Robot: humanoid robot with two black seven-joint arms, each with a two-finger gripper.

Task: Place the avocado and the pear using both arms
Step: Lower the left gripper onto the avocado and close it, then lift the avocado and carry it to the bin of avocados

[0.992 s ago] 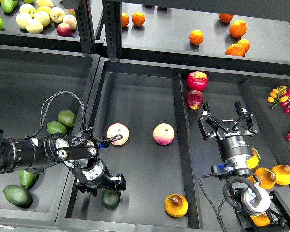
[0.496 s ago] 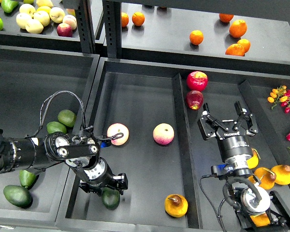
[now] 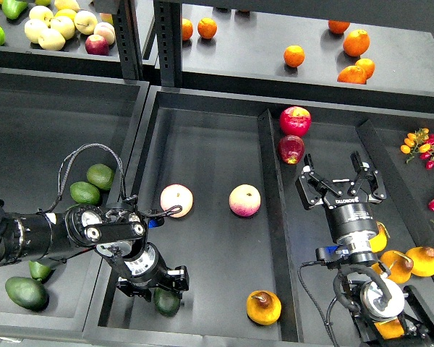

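Left claw (image 3: 161, 286) still open around dark green avocado (image 3: 167, 301), low over centre tray (image 3: 202, 144) front-left corner. Avocado directly under claw, long axis unclear. Right claw (image 3: 341, 186) spread, empty. Pear (image 3: 263, 307) resting front-right in same tray, stem up, nearer right arm.

- The left gripper (image 3: 154, 282) covers the top of the avocado (image 3: 167, 301); its fingers cannot be told apart.
- The right arm (image 3: 376, 303) hides part of the yellow fruits (image 3: 412, 262) near the bench's right front corner.
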